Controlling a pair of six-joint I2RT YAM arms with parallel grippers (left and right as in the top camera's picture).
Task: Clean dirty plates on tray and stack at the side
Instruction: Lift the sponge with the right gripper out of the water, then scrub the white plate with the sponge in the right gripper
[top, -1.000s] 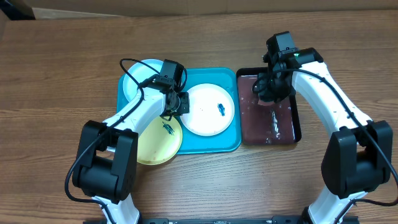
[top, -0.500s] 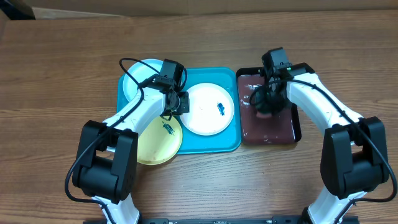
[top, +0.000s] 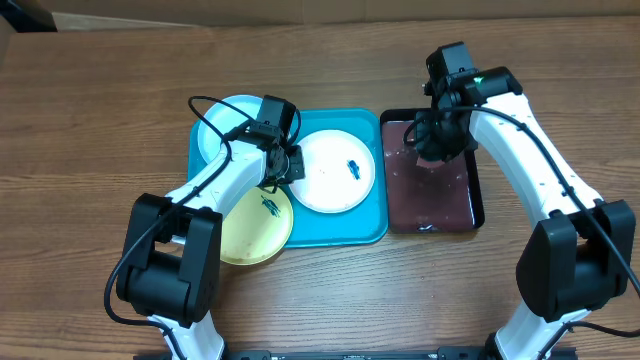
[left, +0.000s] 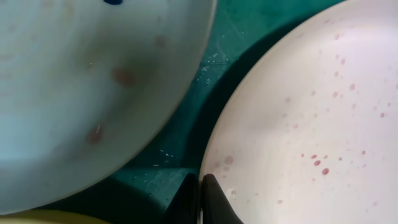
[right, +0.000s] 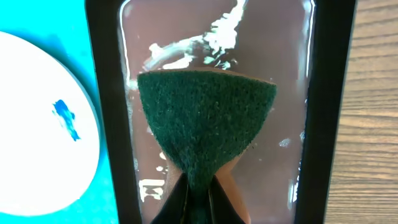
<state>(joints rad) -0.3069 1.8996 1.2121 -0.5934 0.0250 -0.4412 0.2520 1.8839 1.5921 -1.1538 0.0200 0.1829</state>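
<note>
My right hand (right: 198, 190) pinches the sponge (right: 205, 118) over the black tray (right: 102, 93) beside the tray (top: 340, 230), likely wetting it, while my left hand (left: 200, 196) nips the rim of the white plate (top: 335, 180) in the tray, apparently to steady it.

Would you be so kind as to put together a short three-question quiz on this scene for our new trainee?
1. True or false: the right gripper is shut on the sponge.
2. Which plate does the left gripper pinch at the rim? A: white. B: yellow-green. C: pale blue.
3. Fill in: the smudge on the white plate is ____ in colour.

Key: 1 true; 2 A; 3 blue.
</note>
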